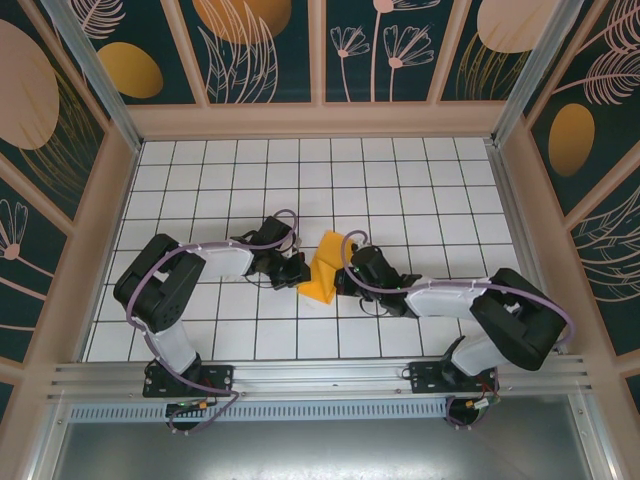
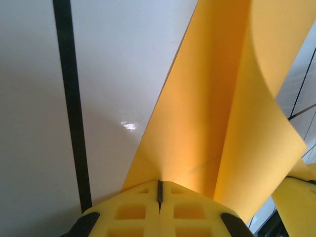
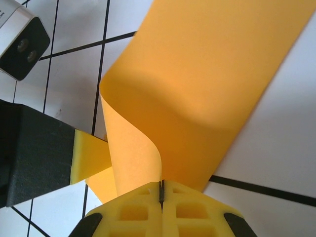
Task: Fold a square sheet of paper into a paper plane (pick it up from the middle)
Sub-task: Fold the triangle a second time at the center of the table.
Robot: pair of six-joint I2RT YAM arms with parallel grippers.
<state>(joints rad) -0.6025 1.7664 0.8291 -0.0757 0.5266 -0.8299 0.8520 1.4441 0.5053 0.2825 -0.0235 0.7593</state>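
Seeing the left gripper [image 2: 159, 186] and right gripper [image 3: 161, 186] fingers clamped on the square sheet of paper [image 1: 322, 266], I judge it light, floppy, crease-prone, best pinched at its edges.

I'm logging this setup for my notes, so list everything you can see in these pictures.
sheet of paper: one, orange-yellow, curled, mid-table between the two grippers
table: one, white with a black grid, under the arms
wall panels: several, dark with leaf patterns and orange ovals, around the table
frame rail: one, silver, near edge
left arm: one, black and white, left of the paper
right arm: one, black and white, right of the paper
left gripper: one, yellow fingers, shut on the paper
right gripper: one, yellow fingers, shut on the paper
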